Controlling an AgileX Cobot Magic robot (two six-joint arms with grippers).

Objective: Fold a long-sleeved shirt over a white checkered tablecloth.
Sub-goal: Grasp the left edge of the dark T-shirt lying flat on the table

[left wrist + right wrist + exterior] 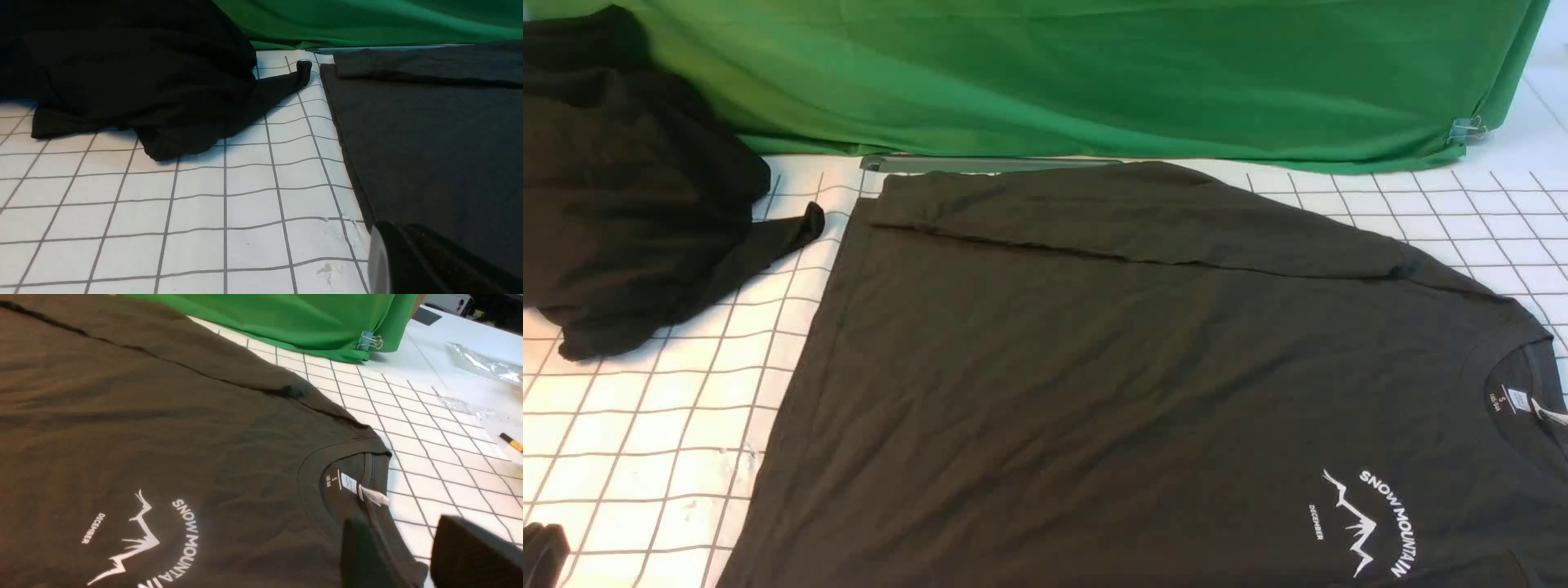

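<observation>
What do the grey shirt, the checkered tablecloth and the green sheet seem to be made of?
Long-sleeved shirt: soft matte knit, likely cotton; fine wrinkles, ribbed collar. White checkered tablecloth: thin, smooth, perhaps coated cloth; wavy grid lines, flaked spots. Green sheet: matte woven fabric, probably; it drapes in folds.

Bright, diffuse light. The white checkered tablecloth (645,425) glares nearest the front camera, and its grid thins there. The long-sleeved shirt (1094,367) reads dim, with a soft shadow along its fold. The black cloth heap (621,188) loses much detail. The right wrist view's near fingers (363,555) are out of focus.
</observation>
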